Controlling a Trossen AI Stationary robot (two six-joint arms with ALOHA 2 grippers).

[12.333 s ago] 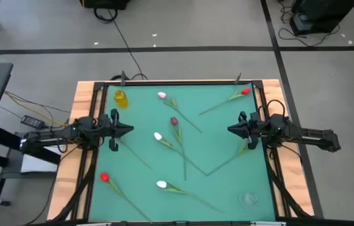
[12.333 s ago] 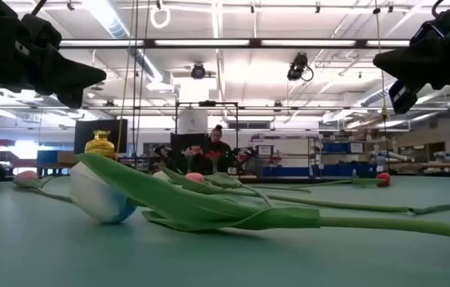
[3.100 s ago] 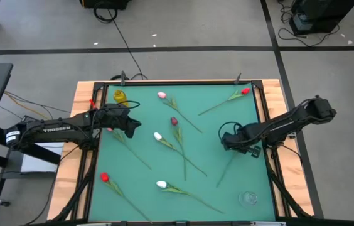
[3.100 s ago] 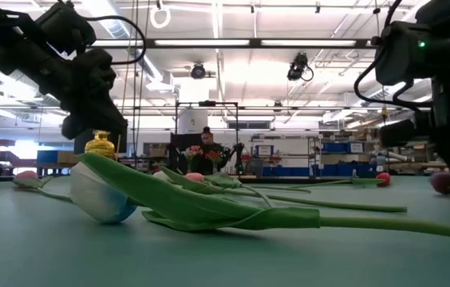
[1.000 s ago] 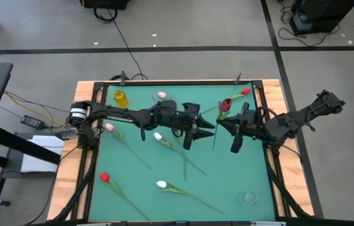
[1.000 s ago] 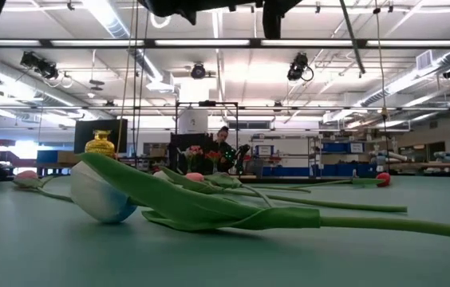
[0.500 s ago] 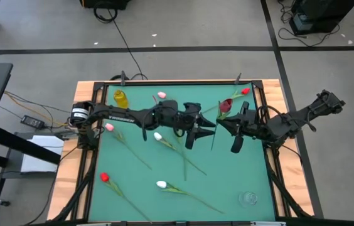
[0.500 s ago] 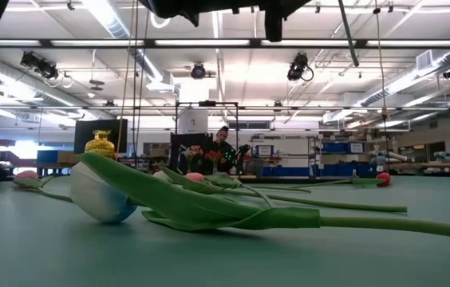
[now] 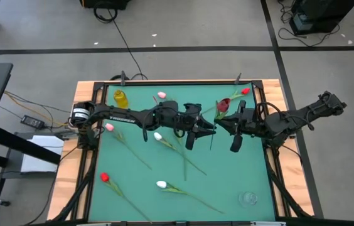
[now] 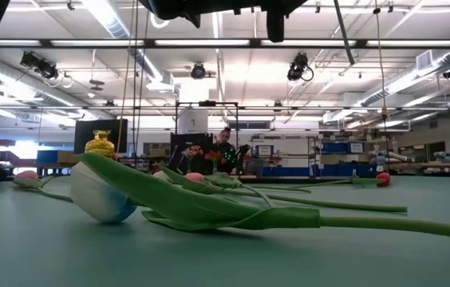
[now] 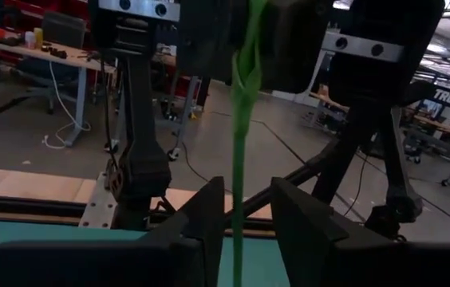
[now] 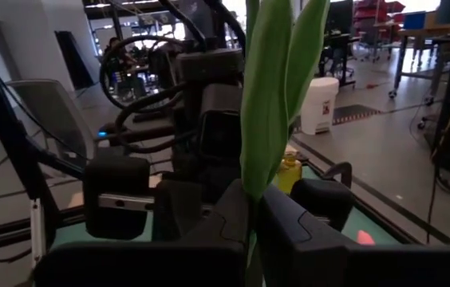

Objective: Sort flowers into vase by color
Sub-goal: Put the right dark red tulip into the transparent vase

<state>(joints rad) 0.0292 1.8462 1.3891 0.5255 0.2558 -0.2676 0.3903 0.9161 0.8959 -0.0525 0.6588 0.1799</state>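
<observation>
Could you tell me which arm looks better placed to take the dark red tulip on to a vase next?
Probably the left. The right hand is shut on the dark red tulip, holding it upright over the mat, and the left hand has its fingers either side of the stem, ready to take it towards the yellow vase on the left.

1 camera looked straight down on the whole green-matted worktop (image 9: 227,182). Another sat at mat level, very near a white artificial tulip (image 10: 101,195), facing the room. 2 wrist cameras faced each other closely, sharing 1 thin green stem (image 11: 238,183).
</observation>
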